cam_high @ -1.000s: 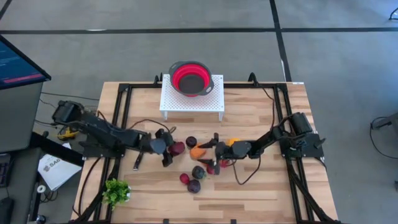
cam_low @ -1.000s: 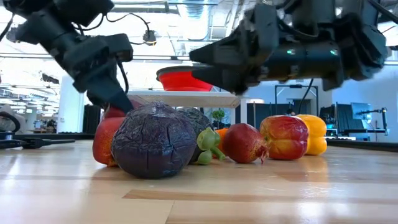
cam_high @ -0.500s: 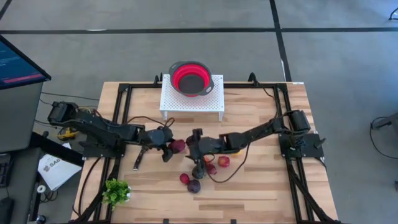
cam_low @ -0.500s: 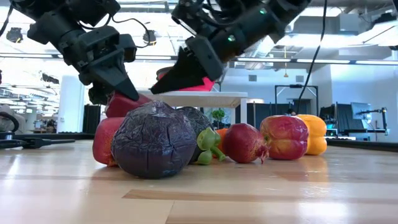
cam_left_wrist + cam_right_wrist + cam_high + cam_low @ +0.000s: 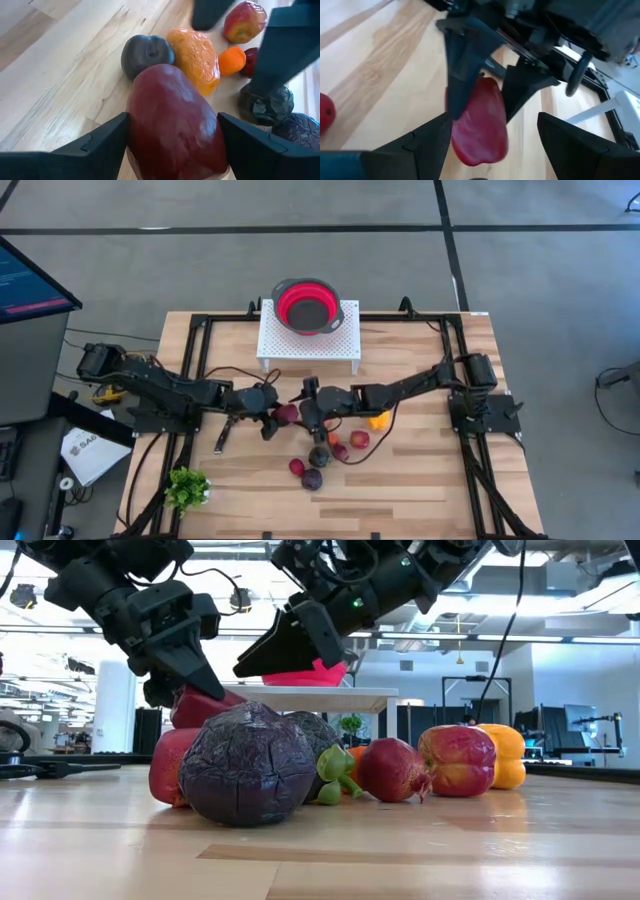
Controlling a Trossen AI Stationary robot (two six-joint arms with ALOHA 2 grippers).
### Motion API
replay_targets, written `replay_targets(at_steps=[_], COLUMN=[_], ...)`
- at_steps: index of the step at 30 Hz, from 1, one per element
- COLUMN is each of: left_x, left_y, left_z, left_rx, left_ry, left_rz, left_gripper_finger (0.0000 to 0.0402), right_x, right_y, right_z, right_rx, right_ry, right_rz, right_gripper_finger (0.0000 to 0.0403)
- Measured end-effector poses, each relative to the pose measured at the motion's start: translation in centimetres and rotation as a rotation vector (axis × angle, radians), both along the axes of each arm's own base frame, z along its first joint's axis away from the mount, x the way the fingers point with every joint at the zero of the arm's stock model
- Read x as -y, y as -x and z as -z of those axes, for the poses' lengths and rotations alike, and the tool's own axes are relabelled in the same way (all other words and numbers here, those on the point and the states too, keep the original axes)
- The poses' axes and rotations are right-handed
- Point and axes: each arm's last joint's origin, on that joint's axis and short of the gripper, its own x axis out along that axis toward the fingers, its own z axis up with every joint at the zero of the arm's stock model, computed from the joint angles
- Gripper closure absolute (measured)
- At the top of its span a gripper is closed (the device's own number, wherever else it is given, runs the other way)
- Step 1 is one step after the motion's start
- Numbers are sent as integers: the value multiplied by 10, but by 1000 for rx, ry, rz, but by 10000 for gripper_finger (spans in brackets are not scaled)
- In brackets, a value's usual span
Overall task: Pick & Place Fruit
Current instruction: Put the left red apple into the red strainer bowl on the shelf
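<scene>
The left gripper [image 5: 172, 131] has its jaws clamped on a dark red fruit [image 5: 175, 122], near the middle of the high view, just left of the other fruit [image 5: 330, 445]. It looks light, smooth and maybe a bit slippery, so the fat middle is the best place to hold it. The right gripper [image 5: 308, 402] hangs just beside it with its jaws apart and nothing in them. The red bowl [image 5: 308, 306] sits far up top.

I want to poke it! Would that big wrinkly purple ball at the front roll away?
The purple cabbage-like ball is round, so it would probably roll. Its crinkled skin may slow it. The red fruit touching it could block it that way.
</scene>
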Motion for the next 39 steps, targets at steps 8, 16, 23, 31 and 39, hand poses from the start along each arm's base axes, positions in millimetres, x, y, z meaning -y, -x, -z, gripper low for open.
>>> replay_targets(at_steps=[8, 16, 23, 31, 39], left_x=[0, 0, 0, 0, 0], left_y=[0, 0, 0, 0, -2], left_z=[0, 0, 0, -1, -2], left_rx=[6, 4, 6, 13, 44], left_ry=[-1, 2, 2, -1, 7], left_rz=[-2, 2, 3, -3, 1], left_gripper_finger=[119, 119, 119, 119, 119], right_x=[2, 3, 1, 1, 1], right_y=[-4, -13, -19, -21, -21], right_z=[13, 39, 46, 41, 41], right_rx=[-10, -54, -51, -3, -7], right_ry=[-4, 39, 38, 43, 23], right_rz=[-6, -35, -32, -35, -22], right_gripper_finger=[116, 115, 84, 97, 139])
